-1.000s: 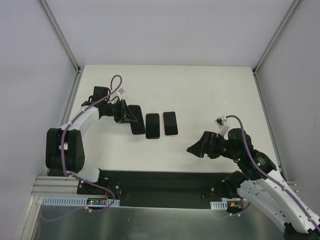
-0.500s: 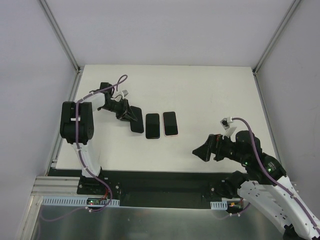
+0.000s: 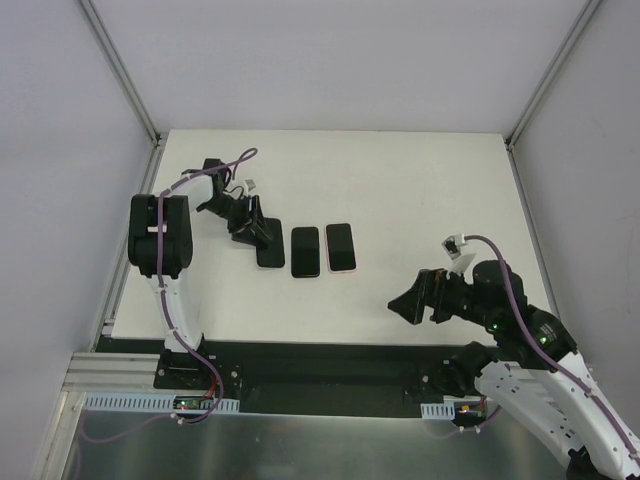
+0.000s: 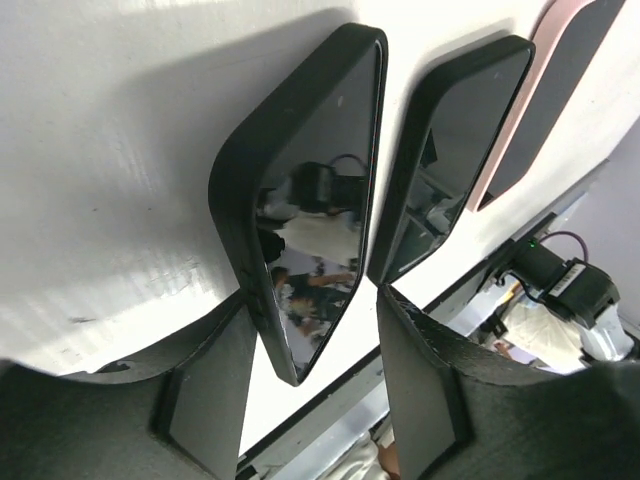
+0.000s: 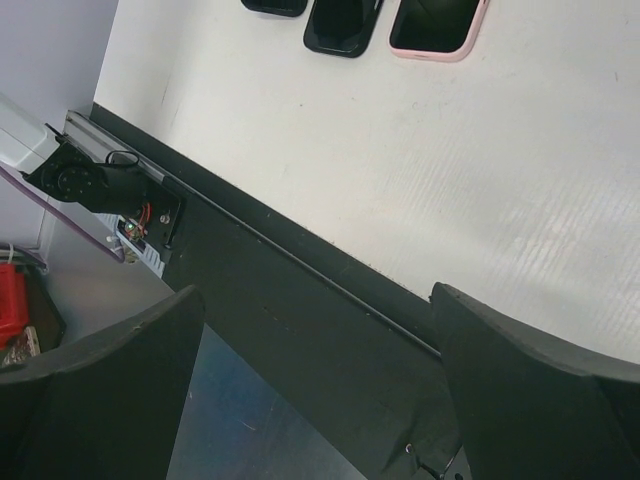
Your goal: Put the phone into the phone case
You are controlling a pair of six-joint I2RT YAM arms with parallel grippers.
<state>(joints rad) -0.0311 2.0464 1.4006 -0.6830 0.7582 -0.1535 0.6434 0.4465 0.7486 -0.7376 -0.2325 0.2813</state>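
White table (image 3: pixel 420 190): carries three flat slabs in one row, all face up.
Left pincer (image 4: pixel 312 300): low over the table, fingers (image 4: pixel 205 400) standing apart and clamped on nothing; the near corner of the phone (image 4: pixel 310 180) lies in the gap between them.
Phone position: flat on the table, running away from the left pincer. Its edge is close against the left-hand finger, though contact cannot be confirmed. A clear gap separates it from the right-hand finger.
Black surround (image 4: pixel 240 180): a matte band around the phone's glossy face. Whether it is a case holding the phone or the phone's own body cannot be told.
Second black slab (image 4: pixel 445 160): just past the tip of the left pincer's right-hand finger, beside the phone, with a sliver of table showing between the two. It has a matte rim round a glossy face; case with contents or not, cannot tell.
Pink case (image 5: pixel 430 54): next out on the same side, beyond the second black slab. A dark glossy panel fills it to the rim.
Right pincer (image 5: pixel 315 300): jaws spread wide with nothing between them. It hangs over the table's near edge and the black strip (image 3: pixel 320 360) along it, with all three slabs well ahead of its fingertips.
Count, slabs: three, of which two are black and one is pink-rimmed.
Count, containers certainly filled: one, the pink case.
Count, pincers: two, neither holding anything.
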